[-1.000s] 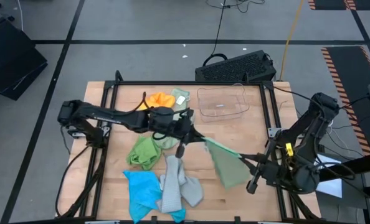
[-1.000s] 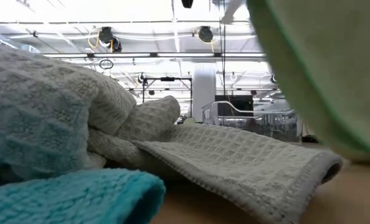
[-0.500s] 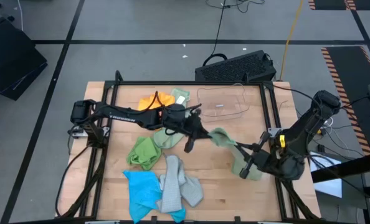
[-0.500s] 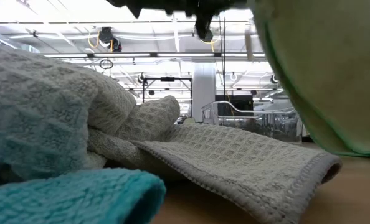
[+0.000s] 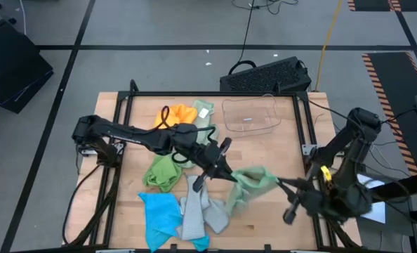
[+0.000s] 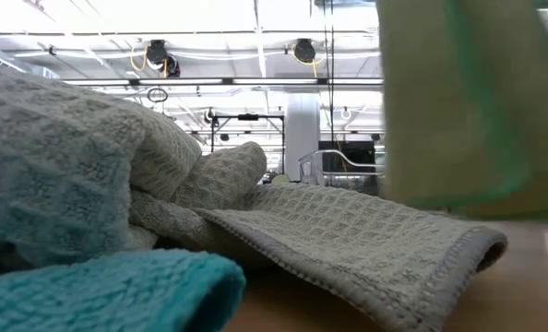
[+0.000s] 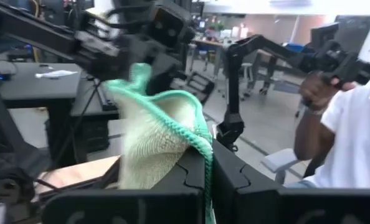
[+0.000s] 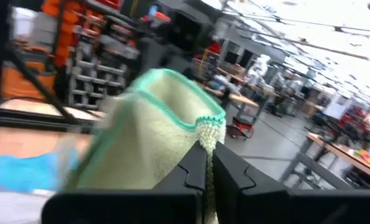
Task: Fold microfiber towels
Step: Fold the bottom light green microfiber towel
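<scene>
Towel (image 5: pixel 247 184) in pale green hangs slack in the air between both end effectors, over the table's right half near the front edge. Left end effector (image 5: pixel 222 172) is clamped shut on one corner, the green hem pinched between its fingers (image 7: pixel 191 177) in the left wrist view. Right end effector (image 5: pixel 279 183) is clamped shut on the opposite corner; right wrist view shows the hem caught the same way. Cloth sags and bunches in the middle, not flat.

Step in hand looks like spreading this towel before the first fold. To do it well: draw the two corners apart until the top edge is taut and level, keep both grips tight, then lower the free edge onto bare wood at the right front, clear of the pile, so it lands flat. Risk: drooping cloth drags over the grey towel (image 5: pixel 194 211) right next to it.

Other towels lie on the table: blue (image 5: pixel 159 214) at the front edge, bright green (image 5: pixel 163 172) mid-table, orange (image 5: pixel 180 112) near the back edge, another pale one (image 5: pixel 203 109) beside it.

Bin (image 5: pixel 250 116), clear plastic, sits at the back edge right of centre; looks empty, no towel inside. A person stands beyond the table in the left wrist view.
</scene>
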